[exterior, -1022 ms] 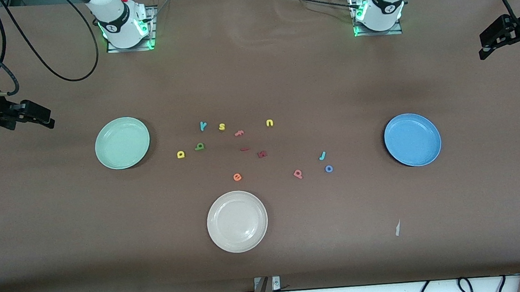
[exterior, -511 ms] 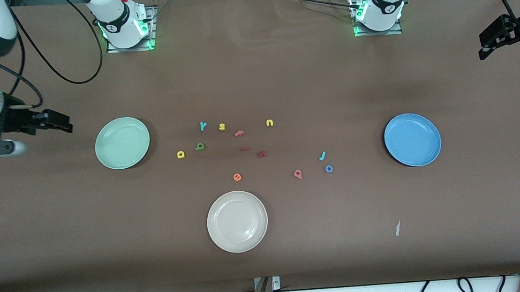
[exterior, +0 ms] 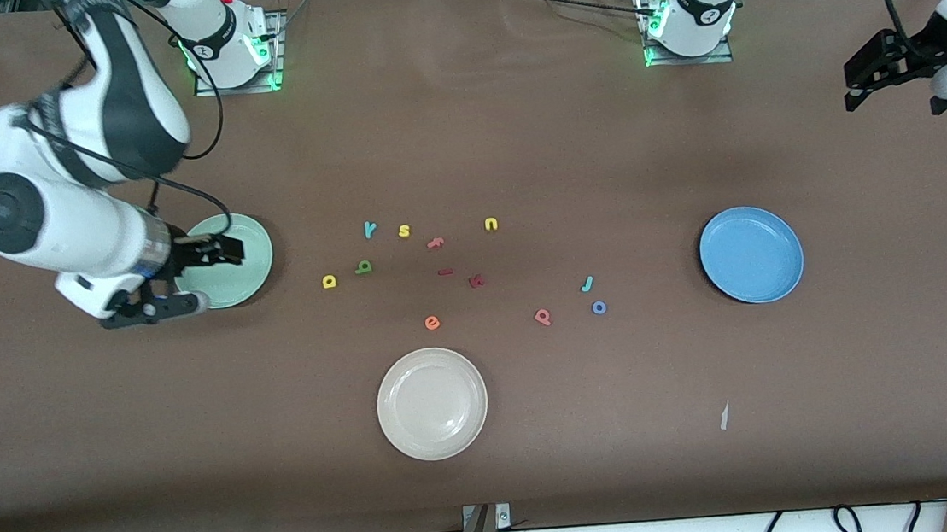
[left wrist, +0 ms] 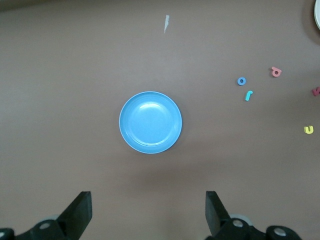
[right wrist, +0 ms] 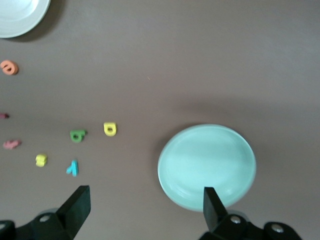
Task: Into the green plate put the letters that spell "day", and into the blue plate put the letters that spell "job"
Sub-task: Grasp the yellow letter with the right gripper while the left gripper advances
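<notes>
Evidently no letter had yet been lifted. The right gripper (exterior: 215, 252), jaws open and empty, hung over the green plate (exterior: 255, 268). Beside that plate, toward the table's middle, lay the yellow d (exterior: 329, 281), green a (exterior: 364, 266) and teal y (exterior: 369, 229). The pink b (exterior: 542, 317), teal j (exterior: 587, 283) and blue o (exterior: 599, 308) lay near the blue plate (exterior: 751, 254). The left gripper (exterior: 873, 77), open, waited at its table end. Next, the right gripper would probably need to descend squarely over the d.
</notes>
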You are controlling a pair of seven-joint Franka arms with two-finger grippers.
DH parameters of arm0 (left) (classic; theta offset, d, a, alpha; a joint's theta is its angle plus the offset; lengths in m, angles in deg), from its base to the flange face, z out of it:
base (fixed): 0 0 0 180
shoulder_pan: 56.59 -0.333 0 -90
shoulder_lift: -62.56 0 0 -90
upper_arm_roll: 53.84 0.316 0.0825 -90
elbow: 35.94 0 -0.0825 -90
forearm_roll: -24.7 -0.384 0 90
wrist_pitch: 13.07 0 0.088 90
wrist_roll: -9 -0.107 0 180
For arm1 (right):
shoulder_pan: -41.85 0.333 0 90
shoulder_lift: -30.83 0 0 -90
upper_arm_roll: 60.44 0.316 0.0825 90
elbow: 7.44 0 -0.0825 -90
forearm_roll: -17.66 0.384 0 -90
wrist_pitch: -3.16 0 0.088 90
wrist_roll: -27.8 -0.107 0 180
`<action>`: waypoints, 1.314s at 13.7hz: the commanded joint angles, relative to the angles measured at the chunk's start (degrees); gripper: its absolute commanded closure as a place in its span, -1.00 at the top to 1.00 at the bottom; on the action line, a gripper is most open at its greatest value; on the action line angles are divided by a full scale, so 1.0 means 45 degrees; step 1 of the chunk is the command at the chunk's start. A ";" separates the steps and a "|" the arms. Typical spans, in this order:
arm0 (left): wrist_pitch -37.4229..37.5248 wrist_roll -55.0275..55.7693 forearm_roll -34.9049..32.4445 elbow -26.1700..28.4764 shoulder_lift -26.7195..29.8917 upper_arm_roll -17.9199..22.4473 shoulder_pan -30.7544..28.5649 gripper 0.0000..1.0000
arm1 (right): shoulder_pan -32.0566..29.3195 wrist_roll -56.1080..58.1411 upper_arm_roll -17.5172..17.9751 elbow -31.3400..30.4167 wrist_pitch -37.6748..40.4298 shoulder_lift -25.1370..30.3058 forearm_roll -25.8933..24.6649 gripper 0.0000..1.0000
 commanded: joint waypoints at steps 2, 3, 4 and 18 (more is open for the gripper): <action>0.0221 -0.0075 0.0187 -0.0672 -0.0394 0.0055 0.0397 1.00 | 0.0638 -0.0534 -0.0074 -0.2332 -0.3571 -0.0084 0.0129 1.00; 0.0221 -0.0094 0.0187 -0.0944 -0.0569 0.0055 0.0591 1.00 | 0.0757 -0.0708 -0.0075 -0.2783 -0.4317 -0.0162 0.0129 1.00; 0.0221 -0.0075 0.0187 -0.1082 -0.0687 0.0055 0.0806 1.00 | 0.0758 -0.1135 -0.0055 -0.3194 -0.5059 -0.0375 0.0129 1.00; -0.1164 -0.0056 0.1632 -0.1318 -0.2775 -0.0355 0.1510 1.00 | 0.2262 -0.3034 -0.0055 -0.5034 -0.9207 -0.2135 0.0129 0.43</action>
